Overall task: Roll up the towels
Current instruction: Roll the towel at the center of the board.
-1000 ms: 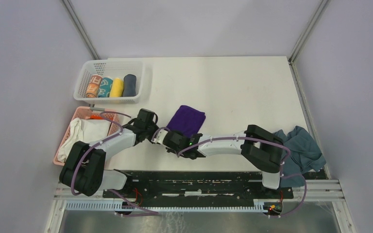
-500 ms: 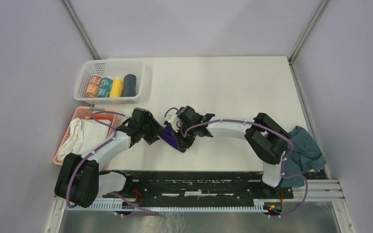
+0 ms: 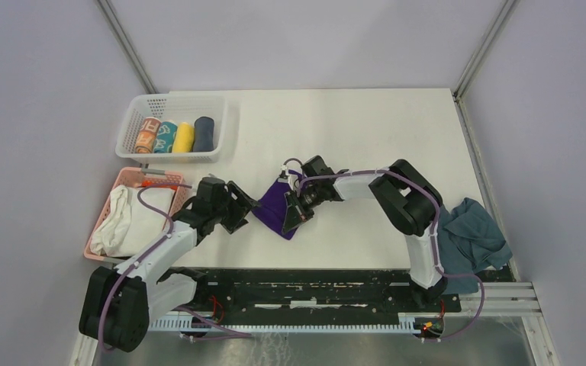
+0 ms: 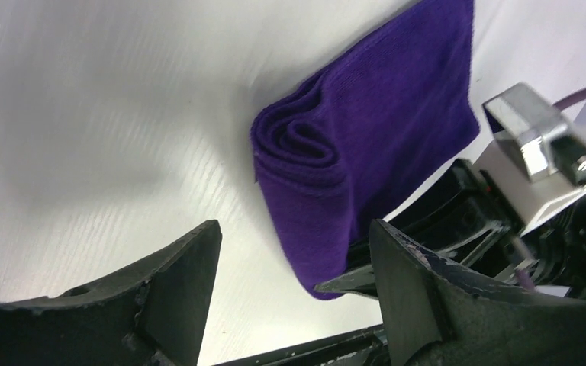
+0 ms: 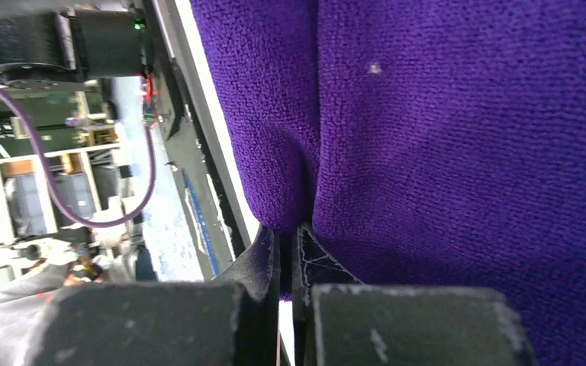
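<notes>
right gripper (image 5: pixel 290 240) pinched shut on purple towel (image 3: pixel 273 213), mid frame | left gripper (image 4: pixel 294 232) jaws spread apart, just left of it

Your purple towel (image 3: pixel 275 210) sits only partly rolled near the table's middle, its end spiralled; your slate-grey towel (image 3: pixel 473 232) lies crumpled and unrolled at the right near edge.

Robot lab (walled bench (image 3: pixel 366 130), aluminium rail (image 3: pixel 519 297))

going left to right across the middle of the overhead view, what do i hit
pink basket holding white cloth → left gripper → purple towel → grey-blue towel
</notes>
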Robot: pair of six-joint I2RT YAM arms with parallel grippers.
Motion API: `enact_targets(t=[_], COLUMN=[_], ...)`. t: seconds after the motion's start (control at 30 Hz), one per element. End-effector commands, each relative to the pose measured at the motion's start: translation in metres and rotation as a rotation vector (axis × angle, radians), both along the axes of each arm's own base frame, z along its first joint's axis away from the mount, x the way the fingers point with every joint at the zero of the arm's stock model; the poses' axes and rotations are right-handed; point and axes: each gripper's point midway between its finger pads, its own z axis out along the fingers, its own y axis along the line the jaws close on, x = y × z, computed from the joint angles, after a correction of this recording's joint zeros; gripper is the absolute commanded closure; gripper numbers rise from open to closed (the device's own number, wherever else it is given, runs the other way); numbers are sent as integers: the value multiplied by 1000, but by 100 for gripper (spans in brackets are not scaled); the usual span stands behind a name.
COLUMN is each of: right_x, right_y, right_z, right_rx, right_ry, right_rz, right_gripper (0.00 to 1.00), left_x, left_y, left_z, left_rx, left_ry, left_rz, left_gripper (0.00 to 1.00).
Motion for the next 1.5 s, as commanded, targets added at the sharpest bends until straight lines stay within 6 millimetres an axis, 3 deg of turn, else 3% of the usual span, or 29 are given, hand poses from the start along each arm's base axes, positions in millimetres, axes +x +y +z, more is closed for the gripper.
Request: enact_targets(t=[0.0,0.27,0.5,0.77,0.93,1.13,1.47], right_x=[-3,3,3,5,9,13,32], right_y=[-4,-6,-8,-11,-13,-20,-35], right_z=[-14,-24,-28,-25,-11,6,47], right_rx=[-8,-35,-59,-80,-79,-175,-434], right_ry=[110,163,163,125,49,-147,-766], right_rz=[-23,-53,-51,-54,-51,-39,-56], right_gripper=[99,97,96,96,92,80,51], left_x=[-2,-5,6,-9,-20,-21,-18], left_y=[-13,-17,-20,0,13,17,15], left_z=[6,-10,-23,-58,-77,-86,-84], left_rx=[-72,-102,-96,4,73,113,109], left_ry=[-58,-24,-11,117,189,224,223], left_rz=[-64,-70,-62,15,41,40,39], left_gripper=[22,21,22,36,44,48,49])
